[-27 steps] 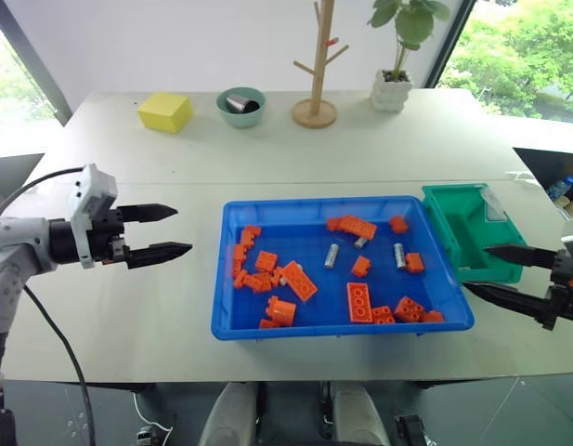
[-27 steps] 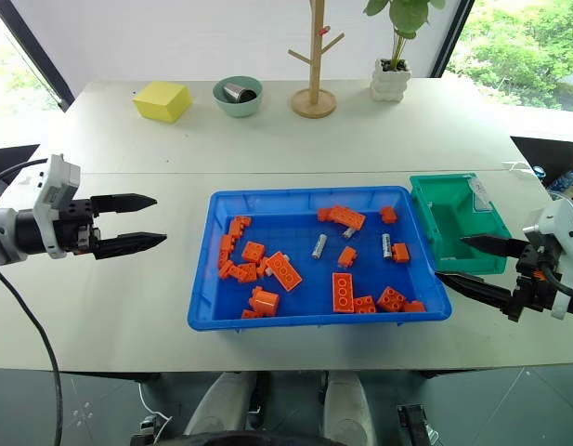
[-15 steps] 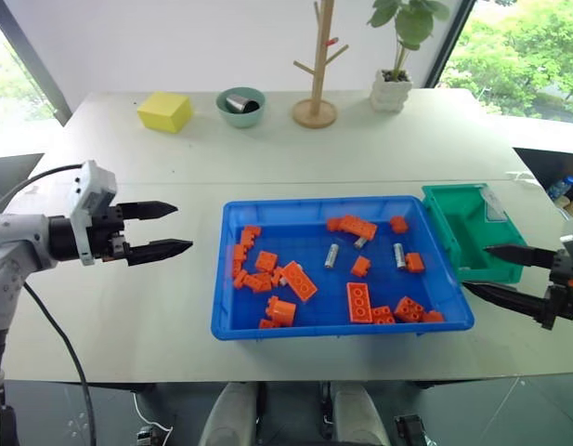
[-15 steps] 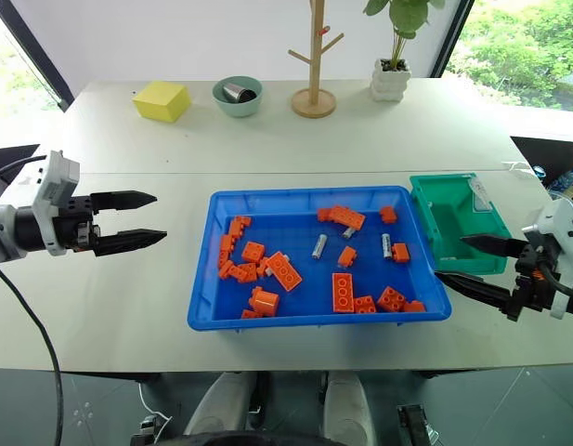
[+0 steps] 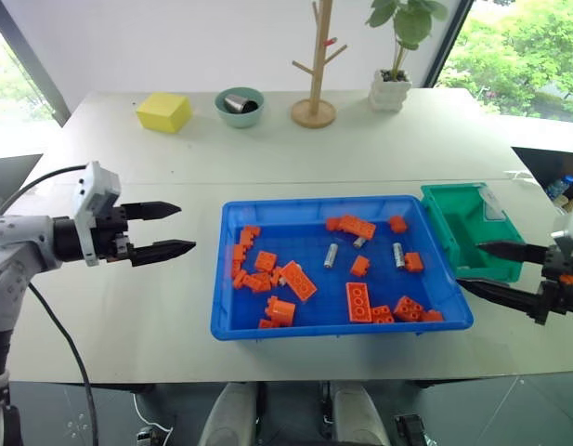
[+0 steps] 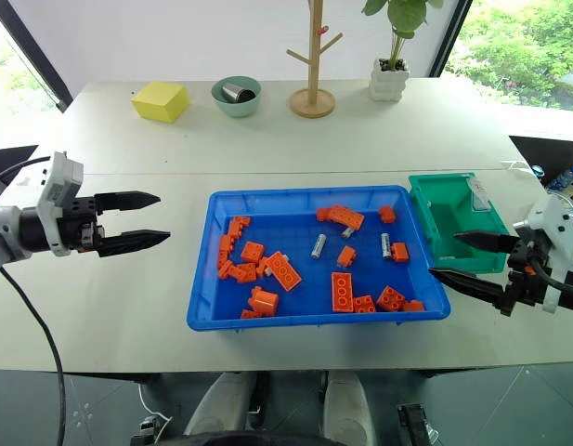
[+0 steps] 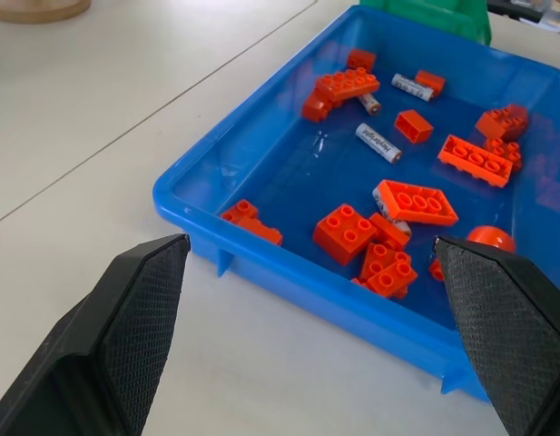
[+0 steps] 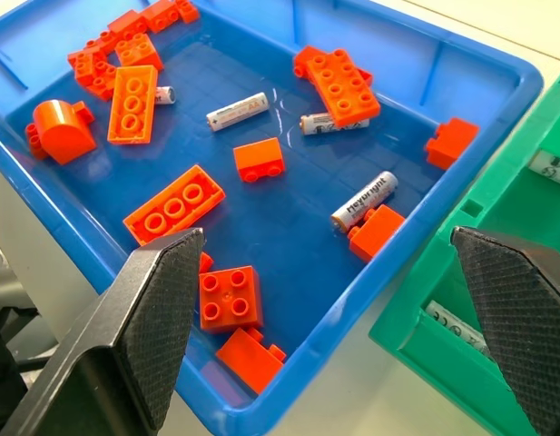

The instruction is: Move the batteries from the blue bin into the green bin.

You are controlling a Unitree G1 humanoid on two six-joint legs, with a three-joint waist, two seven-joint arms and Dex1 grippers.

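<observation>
Right end effector [image 6: 467,260] spread and empty beside the green bin [image 6: 458,216]; left end effector [image 6: 142,221] spread, empty, over the desk [image 6: 128,297]. At least 3 batteries [image 8: 363,200] lie among bricks [image 6: 343,291] in the blue bin [image 6: 305,321]; none visibly moved.

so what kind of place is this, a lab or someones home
Likely a lab or office test space set up like a room: a plain white table by big windows, a staged blue bin of orange bricks, and decor such as a potted plant.
</observation>
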